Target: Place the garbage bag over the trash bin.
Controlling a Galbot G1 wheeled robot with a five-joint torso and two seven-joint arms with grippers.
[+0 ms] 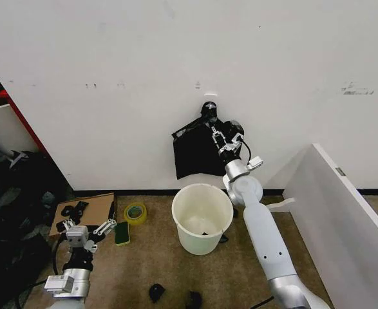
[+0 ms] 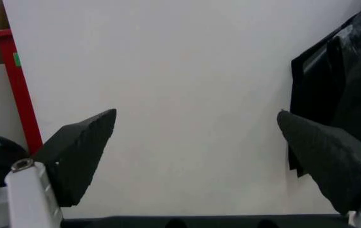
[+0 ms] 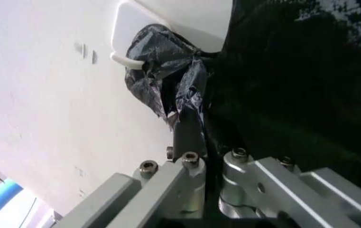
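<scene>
The right gripper (image 1: 216, 136) is raised to the wall above the bin (image 1: 202, 217), its fingers pinched tight on the bag (image 1: 196, 153), which hangs from a white hook (image 3: 128, 58). The left gripper (image 1: 91, 233) waits low at the left, fingers wide apart, holding nothing

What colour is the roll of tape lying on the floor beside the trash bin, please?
Yellow; the roll of tape shows best in the head view.
</scene>
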